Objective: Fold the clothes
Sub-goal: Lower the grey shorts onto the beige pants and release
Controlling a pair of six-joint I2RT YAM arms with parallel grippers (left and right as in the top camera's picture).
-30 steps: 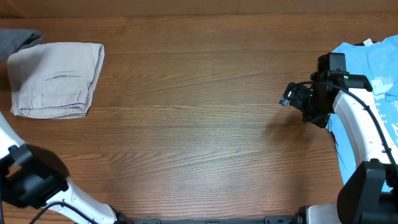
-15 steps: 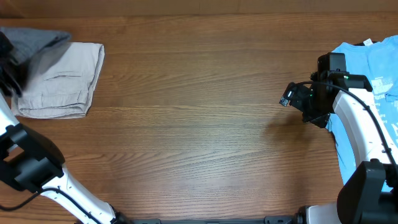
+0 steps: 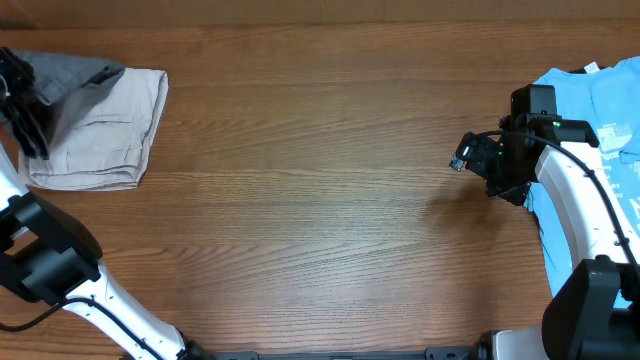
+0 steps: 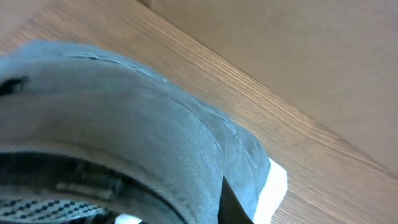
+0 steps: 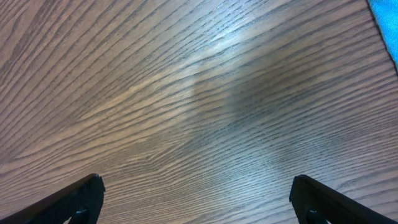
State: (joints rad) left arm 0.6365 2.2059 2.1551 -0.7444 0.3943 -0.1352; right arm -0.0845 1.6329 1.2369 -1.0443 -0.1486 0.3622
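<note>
Dark-grey woven cloth shorts bunched at L gripper, whose fingers are pressed together, pinching the cloth. Fabric spreads away from the fingertips and laps onto the top corner of pale beige folded garment just beside them. R gripper well apart, fingers spread wide w/ only brown wood-grain table between them; light-blue T-shirt behind its wrist.
</note>
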